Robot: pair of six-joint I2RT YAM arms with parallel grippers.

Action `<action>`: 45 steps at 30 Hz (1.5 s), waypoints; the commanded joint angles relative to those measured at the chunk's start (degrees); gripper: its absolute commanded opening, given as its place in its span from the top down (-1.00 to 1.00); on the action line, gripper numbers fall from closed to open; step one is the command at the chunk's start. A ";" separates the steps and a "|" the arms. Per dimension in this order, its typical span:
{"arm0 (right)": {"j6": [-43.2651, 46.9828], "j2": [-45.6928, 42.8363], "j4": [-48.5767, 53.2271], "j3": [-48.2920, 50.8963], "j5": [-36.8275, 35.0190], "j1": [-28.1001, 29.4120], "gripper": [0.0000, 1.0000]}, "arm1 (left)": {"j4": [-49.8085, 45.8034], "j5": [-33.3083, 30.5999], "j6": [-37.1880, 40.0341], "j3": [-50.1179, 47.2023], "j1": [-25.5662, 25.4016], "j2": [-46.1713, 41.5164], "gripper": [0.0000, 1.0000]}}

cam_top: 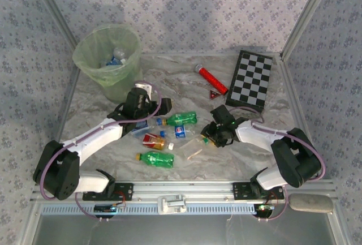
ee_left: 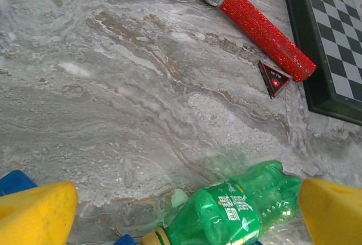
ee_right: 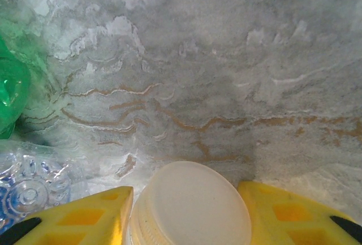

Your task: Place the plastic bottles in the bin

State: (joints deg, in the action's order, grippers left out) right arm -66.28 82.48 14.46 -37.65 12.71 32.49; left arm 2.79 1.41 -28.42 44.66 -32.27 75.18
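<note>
Yellow pads (ee_right: 85, 216) of the right tool (ee_right: 184, 197) are pinching a white-capped bottle (ee_right: 192, 208) by its cap, probably for lifting. The left tool (ee_left: 184, 214) is hanging wide open and empty over a green bottle (ee_left: 237, 205) mid-counter, seemingly lining up to straddle it. The bin (cam_top: 93, 69) is standing at the far left corner.

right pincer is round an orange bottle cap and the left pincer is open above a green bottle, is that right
Not quite: the bottle cap gripped in the right pincer is white, not orange, as the right wrist view shows. The left pincer is indeed open above a green bottle.
</note>
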 commanded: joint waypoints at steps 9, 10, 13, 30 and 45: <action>17.61 -3.06 -3.05 -6.61 -3.26 -4.45 0.33 | -2.31 19.18 4.88 5.95 -0.55 2.91 -1.00; 19.27 -3.70 -2.29 -7.32 -3.09 -4.79 0.34 | -2.88 21.17 5.38 6.49 -0.77 3.34 -1.00; 23.12 -5.02 -0.20 -9.65 -2.63 -5.84 0.34 | -5.23 25.67 7.32 8.07 -2.17 4.67 -1.00; 28.84 -6.76 -0.12 -15.58 3.36 -9.30 0.37 | -8.98 37.88 8.80 15.34 -9.29 17.20 -0.99; 25.54 -8.67 -10.05 -13.15 2.85 -9.64 0.37 | -5.51 38.94 5.83 17.25 -9.99 20.14 -0.76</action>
State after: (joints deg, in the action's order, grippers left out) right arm -39.62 74.83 8.05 -51.29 15.27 23.22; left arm -4.27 38.76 -22.48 59.88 -41.80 94.74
